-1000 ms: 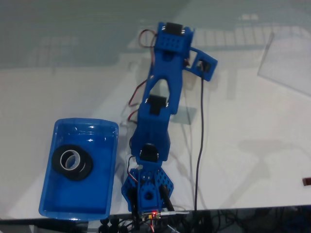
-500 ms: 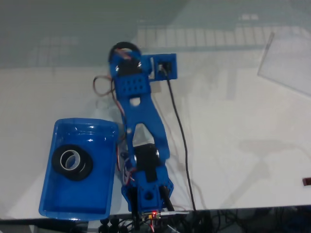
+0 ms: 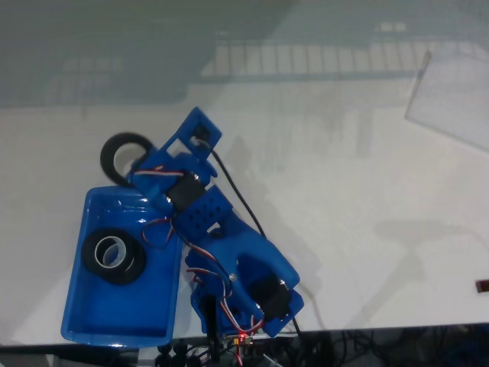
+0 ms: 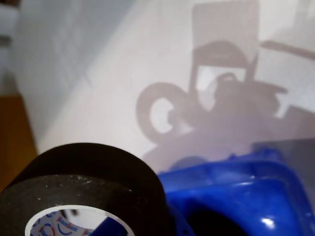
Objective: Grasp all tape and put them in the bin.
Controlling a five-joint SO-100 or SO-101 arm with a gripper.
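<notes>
In the fixed view my gripper [image 3: 136, 170] is shut on a black ring of tape [image 3: 109, 162], held roughly flat just beyond the far left corner of the blue bin [image 3: 80, 306]. Two more black tape rolls [image 3: 114, 277] with whitish cores lie overlapping inside the bin. The wrist view shows the held tape [image 4: 93, 172] close up at the lower left, a blue fingertip [image 4: 106, 228] poking through its printed core. A glossy rounded corner of the bin [image 4: 236, 169] sits at the lower right.
A clear plastic sheet [image 3: 451, 99] lies at the table's back right. A black cable [image 3: 237, 199] trails from the wrist to the arm's base. A small dark object [image 3: 483, 286] sits at the right edge. Wires hang along the front edge.
The arm has swung left and back toward the bin, carrying the tape roll from the middle of the table to the bin's far corner.
</notes>
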